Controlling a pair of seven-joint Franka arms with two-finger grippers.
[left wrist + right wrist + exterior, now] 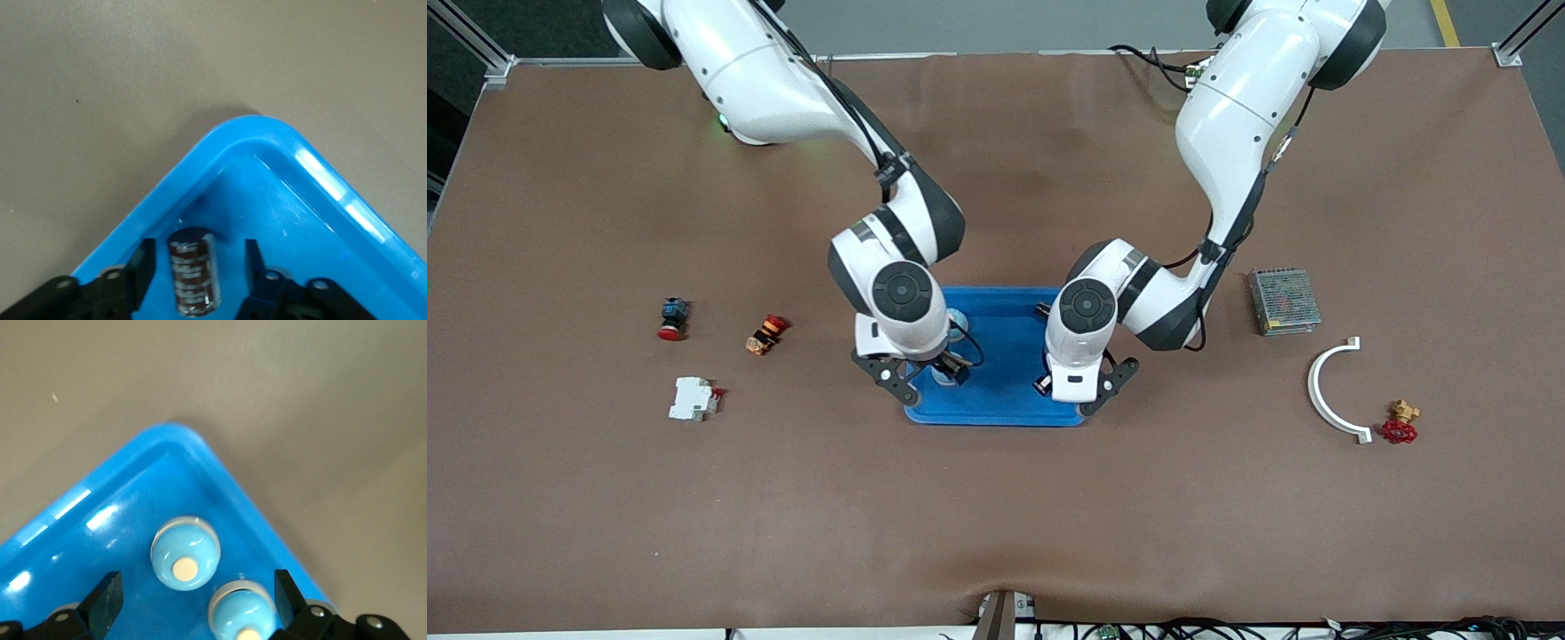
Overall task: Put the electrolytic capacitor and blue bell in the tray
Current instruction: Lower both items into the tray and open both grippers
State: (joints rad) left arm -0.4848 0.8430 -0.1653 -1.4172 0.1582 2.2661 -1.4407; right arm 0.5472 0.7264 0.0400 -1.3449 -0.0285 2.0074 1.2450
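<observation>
The bright blue tray (pixel 996 418) lies mid-table. My left gripper (pixel 197 263) is open low over the tray's corner toward the left arm's end (pixel 1080 396). A dark brown electrolytic capacitor (pixel 193 270) rests on the tray floor between its fingers, touching neither. My right gripper (pixel 197 597) is open over the tray's corner toward the right arm's end (pixel 925 372). Two light blue bells with cream buttons sit in that corner: one (pixel 185 553) just ahead of the fingers, the other (pixel 241 613) between them close to one finger. A bell (pixel 957 318) peeks out beside the right wrist.
Toward the right arm's end lie a blue button with a red cap (pixel 671 318), an orange and red button (pixel 767 333) and a white circuit breaker (pixel 692 398). Toward the left arm's end lie a metal power supply (pixel 1283 300), a white curved bracket (pixel 1332 391) and a red-handled valve (pixel 1400 425).
</observation>
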